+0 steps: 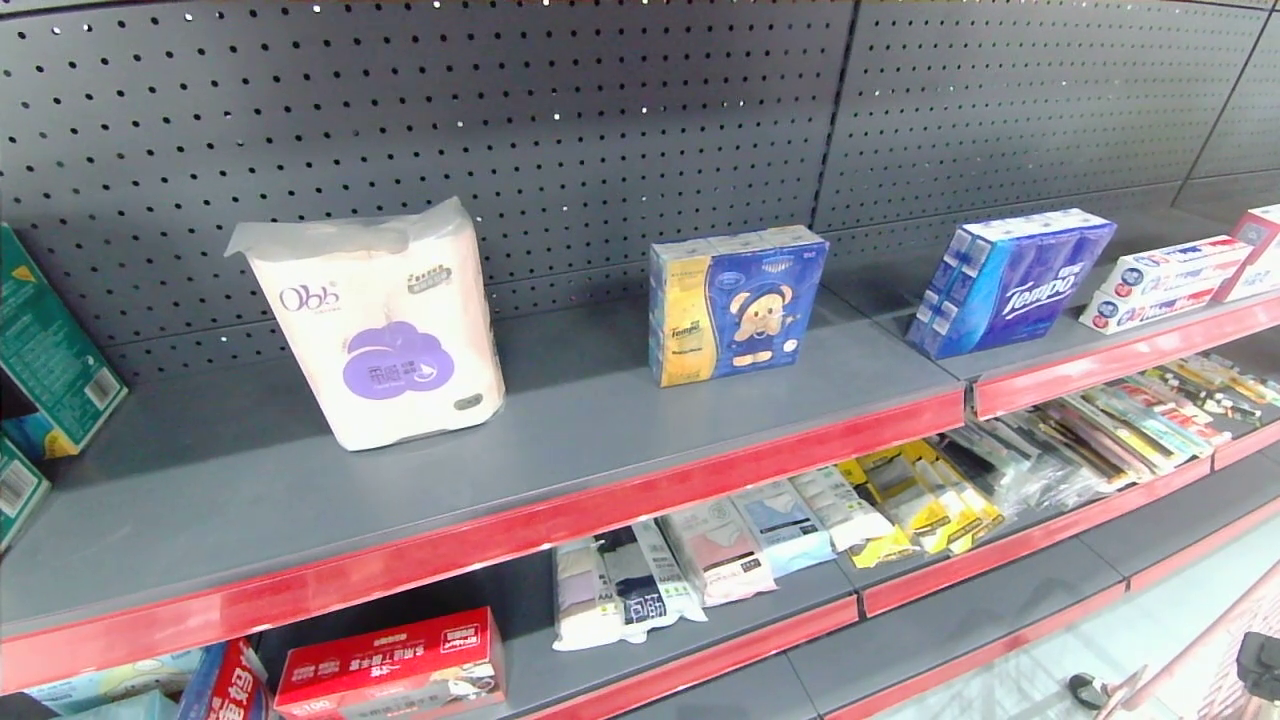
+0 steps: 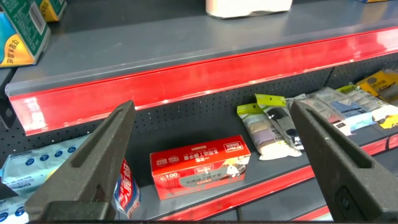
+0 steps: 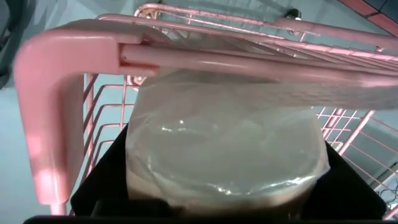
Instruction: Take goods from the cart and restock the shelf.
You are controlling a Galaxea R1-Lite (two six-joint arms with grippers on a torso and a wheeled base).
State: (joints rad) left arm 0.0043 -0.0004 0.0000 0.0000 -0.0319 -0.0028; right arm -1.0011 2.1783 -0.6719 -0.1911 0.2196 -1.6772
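My right gripper [image 3: 224,190] is down in the pink wire cart [image 3: 81,81], its black fingers [image 3: 99,186] closed on either side of a pale pack wrapped in clear plastic [image 3: 227,143]. The pack sits just under the cart's top rail. My left gripper [image 2: 212,107] hangs open and holds nothing, level with the red front edge of the grey upper shelf [image 2: 186,78]. On that shelf [image 1: 600,400] stand a white roll-paper pack [image 1: 385,320], a blue and yellow tissue pack [image 1: 735,305] and a blue tissue pack [image 1: 1010,280].
Toothpaste boxes [image 1: 1165,280] lie at the shelf's right end and green boxes [image 1: 45,350] at its left. The lower shelf holds a red box [image 2: 199,165], bagged cloths [image 1: 620,585] and toothbrush packs [image 1: 1120,420]. Wide gaps separate the packs on the upper shelf.
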